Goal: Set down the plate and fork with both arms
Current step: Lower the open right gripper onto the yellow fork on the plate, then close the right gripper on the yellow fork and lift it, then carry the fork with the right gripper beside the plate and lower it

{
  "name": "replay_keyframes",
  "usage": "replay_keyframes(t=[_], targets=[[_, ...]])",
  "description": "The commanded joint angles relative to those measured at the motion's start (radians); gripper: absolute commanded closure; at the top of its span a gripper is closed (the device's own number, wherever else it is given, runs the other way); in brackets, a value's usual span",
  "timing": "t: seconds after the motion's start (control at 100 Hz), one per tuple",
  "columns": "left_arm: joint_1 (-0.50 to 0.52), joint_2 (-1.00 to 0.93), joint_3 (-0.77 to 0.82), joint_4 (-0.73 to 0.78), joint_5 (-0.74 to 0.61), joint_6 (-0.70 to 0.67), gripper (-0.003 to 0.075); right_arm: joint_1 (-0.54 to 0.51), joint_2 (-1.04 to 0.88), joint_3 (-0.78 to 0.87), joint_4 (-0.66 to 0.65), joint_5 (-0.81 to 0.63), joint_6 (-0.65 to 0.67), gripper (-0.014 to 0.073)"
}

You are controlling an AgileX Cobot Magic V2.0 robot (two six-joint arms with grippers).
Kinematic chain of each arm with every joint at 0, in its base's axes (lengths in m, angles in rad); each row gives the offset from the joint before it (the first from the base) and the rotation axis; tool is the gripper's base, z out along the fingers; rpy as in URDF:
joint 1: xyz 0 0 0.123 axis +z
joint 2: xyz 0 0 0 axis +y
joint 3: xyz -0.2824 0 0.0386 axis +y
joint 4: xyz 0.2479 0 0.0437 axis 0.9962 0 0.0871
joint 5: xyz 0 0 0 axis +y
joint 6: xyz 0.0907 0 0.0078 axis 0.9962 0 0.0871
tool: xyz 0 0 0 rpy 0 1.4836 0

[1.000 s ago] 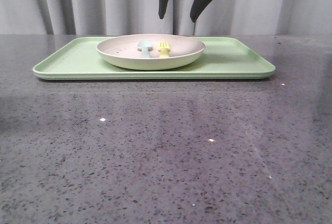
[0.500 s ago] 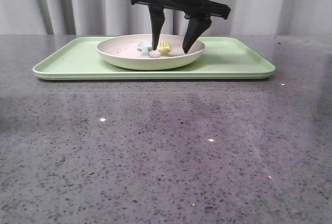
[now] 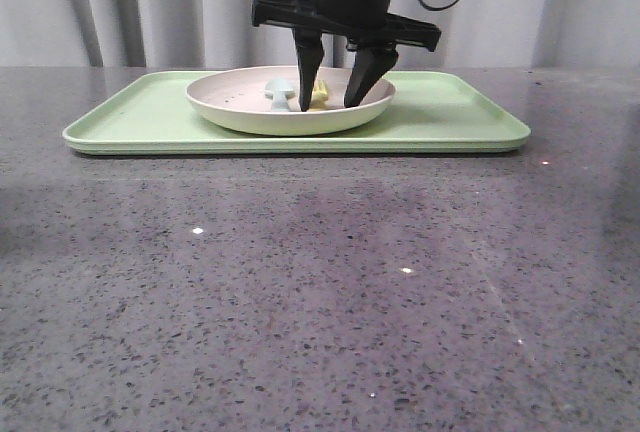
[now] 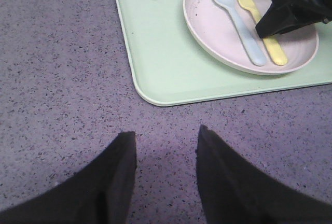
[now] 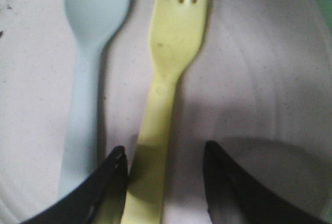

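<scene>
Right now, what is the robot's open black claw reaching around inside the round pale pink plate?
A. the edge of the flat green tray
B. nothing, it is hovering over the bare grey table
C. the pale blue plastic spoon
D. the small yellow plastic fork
D. The right gripper is open inside the round pale pink plate, with one finger on each side of the small yellow plastic fork handle; the pale blue plastic spoon lies beside it, outside the fingers.

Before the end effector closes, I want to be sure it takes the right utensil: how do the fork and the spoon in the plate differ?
The fork is yellow with tines; the spoon is pale blue with a smooth oval bowl. The fork's handle lies between the right end effector's open fingers; the spoon's handle lies just outside them. Both lie flat, side by side and parallel, in the plate, heads pointing the same way.
</scene>
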Motion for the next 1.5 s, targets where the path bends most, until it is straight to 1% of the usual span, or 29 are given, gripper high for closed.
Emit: replay_keyframes(t=[0.0,0.13,0.36,0.46,0.56,0.74,0.85,0.97,1.13,1.29,1.49], targets=[[0.003,-0.01,-0.027,-0.016,-0.066,-0.008,0.0447,0.001,-0.059,-0.029,0.008,-0.012,-0.001,0.0321],[0.003,-0.01,-0.027,-0.016,-0.066,-0.008,0.0447,0.001,-0.059,-0.029,0.009,-0.013,-0.001,0.0403],[0.003,-0.01,-0.027,-0.016,-0.066,-0.008,0.0447,0.001,-0.059,-0.029,0.009,-0.015,-0.001,0.0602],[0.003,-0.01,-0.027,-0.016,-0.066,-0.008,0.0447,0.001,-0.059,-0.035,0.009,-0.011,-0.001,0.0643],[0.003,-0.01,-0.027,-0.016,-0.066,-0.008,0.0447,0.001,-0.062,-0.055,0.008,0.011,-0.002,0.0642],[0.003,-0.01,-0.027,-0.016,-0.066,-0.008,0.0447,0.0,-0.063,-0.156,-0.025,0.098,-0.002,0.0642],[0.003,-0.01,-0.027,-0.016,-0.06,-0.008,0.0447,0.0,-0.076,-0.201,-0.032,0.101,-0.005,0.0642],[0.003,-0.01,-0.027,-0.02,-0.046,-0.008,0.0447,-0.004,-0.108,-0.202,-0.036,0.1,-0.006,0.0642],[0.003,-0.01,-0.027,-0.02,-0.041,-0.008,0.0447,-0.036,-0.143,-0.202,-0.037,0.101,-0.049,0.0642],[0.003,-0.01,-0.027,-0.02,-0.035,-0.008,0.0447,-0.067,-0.175,-0.2,-0.039,0.102,-0.051,0.0642],[0.003,-0.01,-0.027,-0.02,-0.03,-0.008,0.0447,-0.108,-0.224,-0.143,-0.044,0.102,-0.051,0.0642]])
